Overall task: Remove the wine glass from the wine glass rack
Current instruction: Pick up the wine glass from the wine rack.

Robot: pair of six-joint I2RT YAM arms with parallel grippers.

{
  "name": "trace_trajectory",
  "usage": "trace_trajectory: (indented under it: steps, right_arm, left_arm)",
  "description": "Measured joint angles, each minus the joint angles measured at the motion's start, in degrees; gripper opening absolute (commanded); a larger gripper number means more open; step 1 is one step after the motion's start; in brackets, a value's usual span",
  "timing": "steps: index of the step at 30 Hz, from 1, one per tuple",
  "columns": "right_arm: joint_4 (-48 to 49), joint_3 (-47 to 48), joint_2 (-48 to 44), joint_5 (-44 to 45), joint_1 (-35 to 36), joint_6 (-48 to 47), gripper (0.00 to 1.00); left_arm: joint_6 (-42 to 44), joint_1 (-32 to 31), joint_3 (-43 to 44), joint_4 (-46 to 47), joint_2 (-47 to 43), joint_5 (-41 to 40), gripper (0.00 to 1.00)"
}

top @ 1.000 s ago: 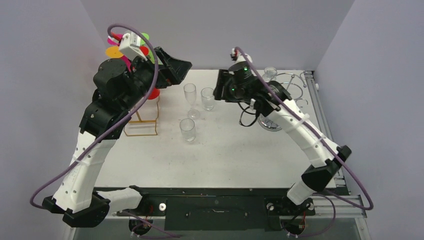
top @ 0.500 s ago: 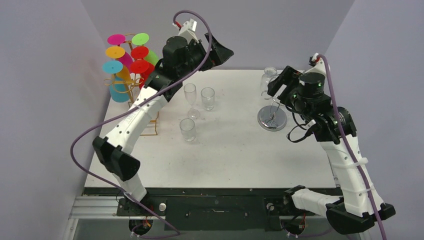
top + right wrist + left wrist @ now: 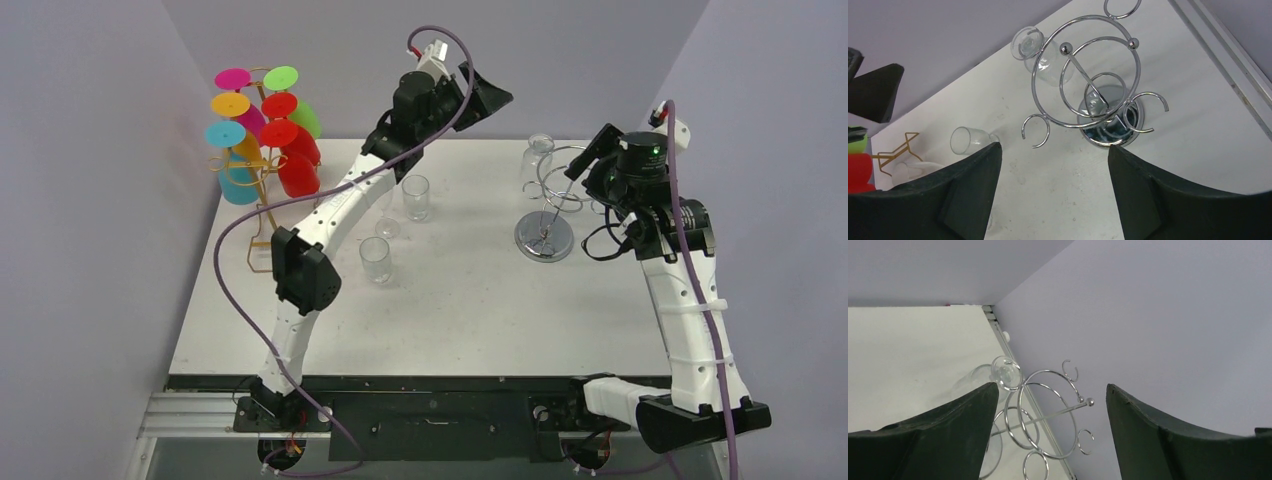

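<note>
The chrome wine glass rack (image 3: 546, 240) stands at the back right of the table. A clear wine glass (image 3: 538, 150) hangs upside down from its far-left hook. My left gripper (image 3: 495, 96) is raised at the back centre, open and empty, left of the rack. The left wrist view shows the rack (image 3: 1048, 415) and the wine glass (image 3: 1006, 373) between the open left gripper (image 3: 1051, 386). My right gripper (image 3: 588, 158) hovers open just right of the rings. From its wrist, the rack (image 3: 1087, 80) and wine glass (image 3: 1040, 55) lie beyond the empty right gripper (image 3: 1054, 146).
Two clear tumblers (image 3: 415, 197) (image 3: 376, 259) and a flute (image 3: 383, 226) stand mid-table. A gold stand with coloured cups (image 3: 262, 130) sits at the back left. The table's right edge rail (image 3: 1228, 55) runs close to the rack.
The left arm swung from the coloured cup stand across to the back centre. The right arm drew back from mid-table to the right of the rack.
</note>
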Motion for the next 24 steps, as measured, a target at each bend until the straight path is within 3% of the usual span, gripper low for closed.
trace_trajectory:
  steps: [6, 24]
  right_arm:
    - [-0.6, 0.2, -0.3, -0.4, -0.9, -0.4, 0.72]
    - [-3.3, -1.7, -7.7, -0.9, -1.7, -1.8, 0.72]
  left_arm:
    - [-3.3, -1.2, 10.1, 2.1, 10.9, 0.1, 0.66]
    - [-9.7, -3.7, 13.0, 11.1, 23.2, -1.0, 0.53]
